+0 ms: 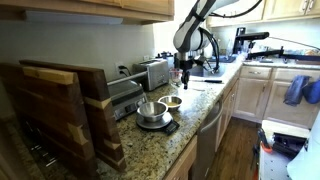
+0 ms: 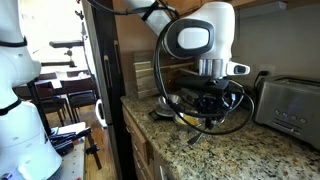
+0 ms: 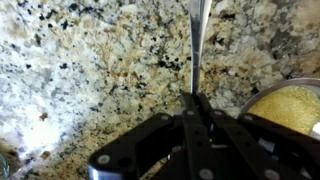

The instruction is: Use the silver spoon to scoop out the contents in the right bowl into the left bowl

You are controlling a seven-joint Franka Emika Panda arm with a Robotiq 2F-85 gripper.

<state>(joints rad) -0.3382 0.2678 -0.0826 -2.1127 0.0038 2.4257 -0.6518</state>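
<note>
Tightly, claw [image 3: 195, 98] clasping silver spoon [image 3: 198, 45], over countertop [image 3: 90, 70]

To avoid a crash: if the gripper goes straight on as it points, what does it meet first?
Likely the granite countertop, through the silver spoon that the gripper holds; the right bowl lies aside.

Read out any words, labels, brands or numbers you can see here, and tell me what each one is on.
No text can be read in any view.
On the toaster, any front markings are too small and blurred to read.
On the silver spoon, held in the shut gripper, no stamp shows on the handle.
On the right bowl, no marking shows.
</note>
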